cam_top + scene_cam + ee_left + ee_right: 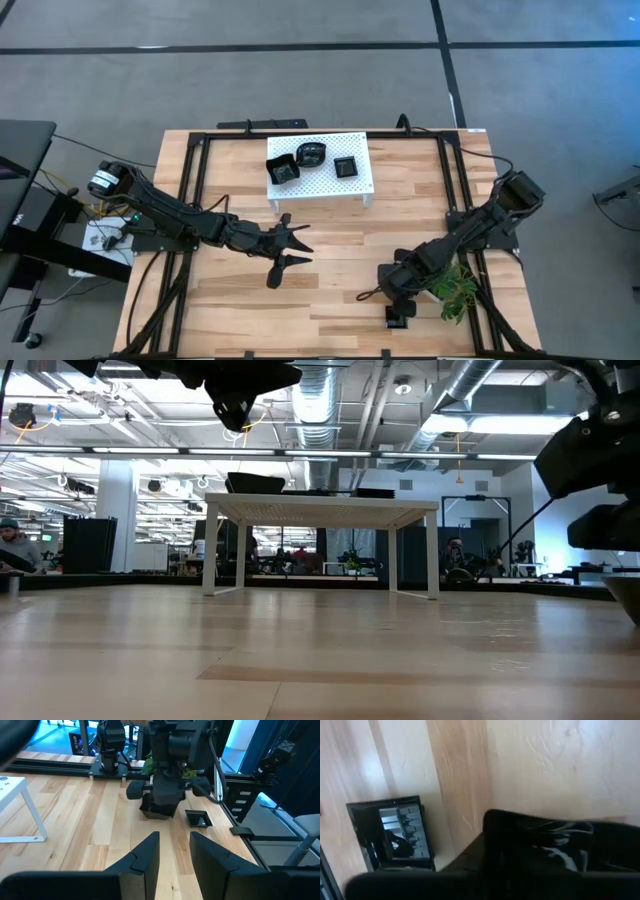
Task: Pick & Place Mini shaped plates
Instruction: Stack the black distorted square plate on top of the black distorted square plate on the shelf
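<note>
Three glossy black mini plates (312, 160) lie on the white perforated rack (350, 185) at the table's far middle. A square mini plate (397, 319) lies flat on the table near its near edge and also shows in the right wrist view (395, 832) and the left wrist view (198, 818). My right gripper (395, 285) stands low just beyond it, shut on another black plate (555, 845). My left gripper (290, 250) hovers open over the table's middle, apart from everything. My right gripper has a glossy black mini plate by its rim (520, 827), between the fingers. It comes from above, pointing down. In the left wrist view the plate (159, 811) sits tilted under the gripper, low over the table. The gripper's body hides the place of contact.
A green leafy plant (455, 285) stands beside my right arm near the table's right edge. Black rails frame the tabletop. Bare wood lies between the rack and my two grippers. People sit in the room beyond the table.
</note>
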Action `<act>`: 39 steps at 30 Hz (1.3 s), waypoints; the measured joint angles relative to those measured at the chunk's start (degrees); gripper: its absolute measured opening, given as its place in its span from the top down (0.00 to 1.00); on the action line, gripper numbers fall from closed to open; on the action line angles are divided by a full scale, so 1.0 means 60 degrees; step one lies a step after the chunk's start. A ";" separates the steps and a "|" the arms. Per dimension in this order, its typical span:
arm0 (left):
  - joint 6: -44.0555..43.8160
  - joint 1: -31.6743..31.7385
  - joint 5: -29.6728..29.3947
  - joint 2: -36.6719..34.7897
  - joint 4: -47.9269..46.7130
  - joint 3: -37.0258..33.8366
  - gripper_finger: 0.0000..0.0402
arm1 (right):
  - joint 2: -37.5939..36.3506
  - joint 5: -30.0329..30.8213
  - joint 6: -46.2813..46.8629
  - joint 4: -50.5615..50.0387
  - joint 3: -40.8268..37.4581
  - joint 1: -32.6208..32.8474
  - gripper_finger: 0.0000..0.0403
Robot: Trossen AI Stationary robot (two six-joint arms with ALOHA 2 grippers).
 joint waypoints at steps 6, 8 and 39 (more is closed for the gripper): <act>0.0015 0.0003 0.0000 0.0000 0.0021 0.0000 0.73 | -0.0525 0.0105 -0.1116 -0.0012 0.0564 -0.0005 0.96; 0.0000 0.0014 0.0369 0.0000 0.0036 0.0000 0.73 | -0.0545 0.0436 -0.1777 0.0032 0.1020 -0.0037 0.96; 0.1035 0.0699 0.2208 0.3140 0.2142 0.0947 0.73 | -0.0567 -0.0711 -0.9649 0.2690 0.2078 -0.2380 0.99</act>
